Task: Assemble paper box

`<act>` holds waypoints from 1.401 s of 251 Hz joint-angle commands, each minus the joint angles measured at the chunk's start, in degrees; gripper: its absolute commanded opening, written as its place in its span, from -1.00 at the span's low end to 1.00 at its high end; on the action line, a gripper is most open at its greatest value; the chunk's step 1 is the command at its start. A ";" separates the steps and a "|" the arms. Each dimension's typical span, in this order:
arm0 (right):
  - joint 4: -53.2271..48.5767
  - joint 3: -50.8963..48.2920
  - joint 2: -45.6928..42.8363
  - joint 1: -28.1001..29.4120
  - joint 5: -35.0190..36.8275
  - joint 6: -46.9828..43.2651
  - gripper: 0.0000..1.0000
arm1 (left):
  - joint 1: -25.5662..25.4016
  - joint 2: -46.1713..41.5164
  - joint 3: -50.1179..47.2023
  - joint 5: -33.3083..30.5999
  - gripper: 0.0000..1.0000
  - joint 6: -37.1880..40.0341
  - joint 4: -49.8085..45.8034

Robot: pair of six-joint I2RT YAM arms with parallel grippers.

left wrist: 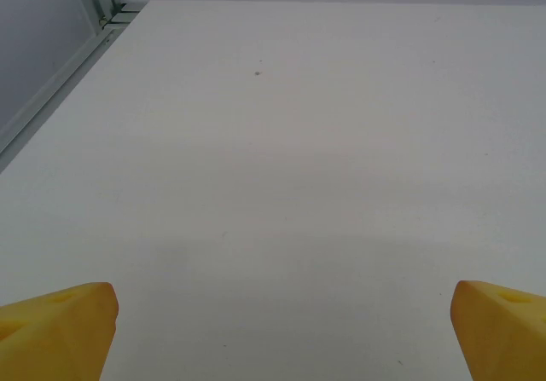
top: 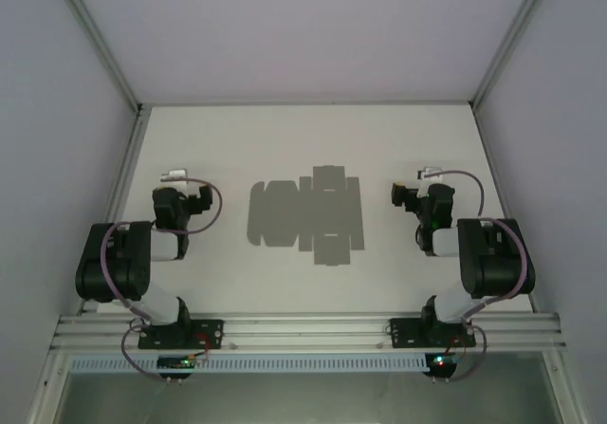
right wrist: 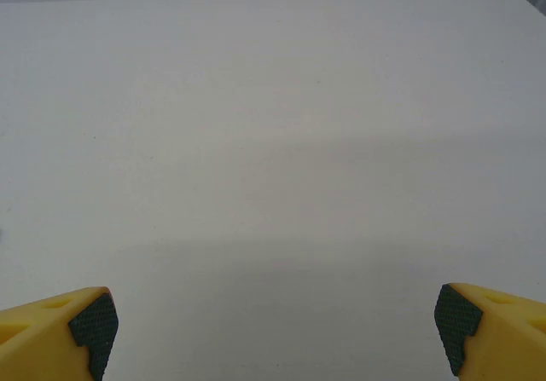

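- The paper box is a flat grey cut-out sheet at the middle of the table. Its long side runs from 9 to 3 o'clock, and small flaps poke out at 12 and 6. Nothing is folded yet, so the job looks to be at its very start.
- Likely trouble: thin card lying flush on a smooth top gives fingers no edge to get under. A pinch from above may just skid the sheet across the table (or crumple a flap instead of lifting it).
- Another risk: if one arm folds a panel while the other is not pinning the sheet, the whole cut-out could swing round. The creases would then land in the wrong place.
- A third: pressing hard on a flap away from its fold line could leave a false crease that spoils the box's corners.
- The left pincer stands at 9 o'clock of the sheet, well apart from it. Its yellow fingertips are spread wide over bare table, holding and touching nothing.
- The right pincer stands at 3 o'clock of the sheet, likewise well apart. Its fingers, with dark pads, are spread just as wide, with nothing between them.
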 commanded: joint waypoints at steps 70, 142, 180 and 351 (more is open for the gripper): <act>-0.93 0.62 -0.30 0.16 -0.71 0.52 0.97 | 0.35 -0.23 0.57 1.20 0.99 0.51 1.11; -0.33 0.33 -0.45 -0.76 -2.72 0.84 0.97 | 0.36 -0.27 0.69 1.39 0.99 0.49 1.02; 0.16 0.02 -0.89 -0.94 -3.10 1.20 0.96 | 0.44 -1.01 1.22 0.55 0.99 0.13 0.53; -66.57 29.93 -10.60 16.81 -0.43 18.67 0.32 | -11.32 -5.22 22.60 20.28 0.99 -23.75 -46.47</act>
